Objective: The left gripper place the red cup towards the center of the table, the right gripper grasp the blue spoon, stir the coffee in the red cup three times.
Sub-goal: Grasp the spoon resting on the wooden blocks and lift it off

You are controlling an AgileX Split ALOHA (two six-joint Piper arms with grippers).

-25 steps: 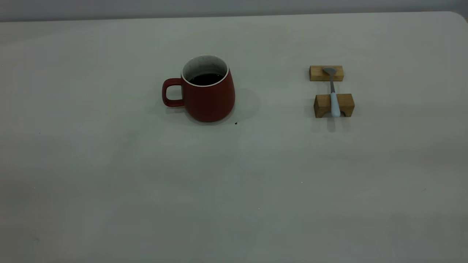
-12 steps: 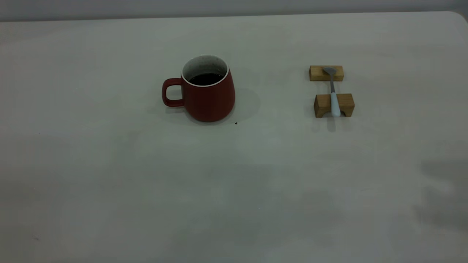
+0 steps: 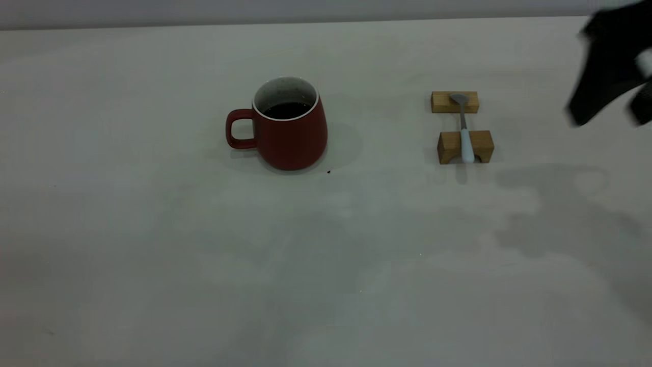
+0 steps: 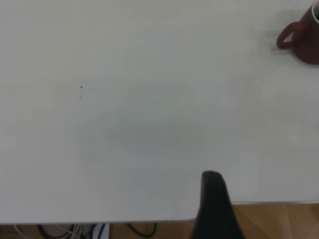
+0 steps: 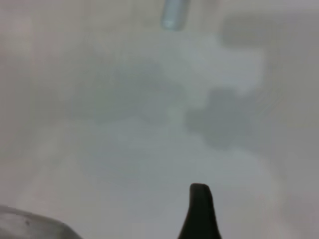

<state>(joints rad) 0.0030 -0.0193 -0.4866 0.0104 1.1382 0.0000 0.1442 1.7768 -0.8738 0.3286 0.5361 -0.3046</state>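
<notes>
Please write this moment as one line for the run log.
cup: on table, holds coffee | spoon: untouched, across two blocks | right claw: entering at right, above table | left claw: near table edge, far from cup

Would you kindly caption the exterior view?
Dark red ceramic mug of coffee mid-table; pale blue-handled spoon bridges two wooden blocks.

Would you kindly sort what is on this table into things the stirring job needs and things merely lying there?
Needed:
- dark red ceramic mug
- dark coffee inside it
- slim pale-blue-handled spoon
- right pincer, in the air to the right of the spoon

Lying about:
- two tan wooden blocks propping the spoon
- tiny dark speck
</notes>
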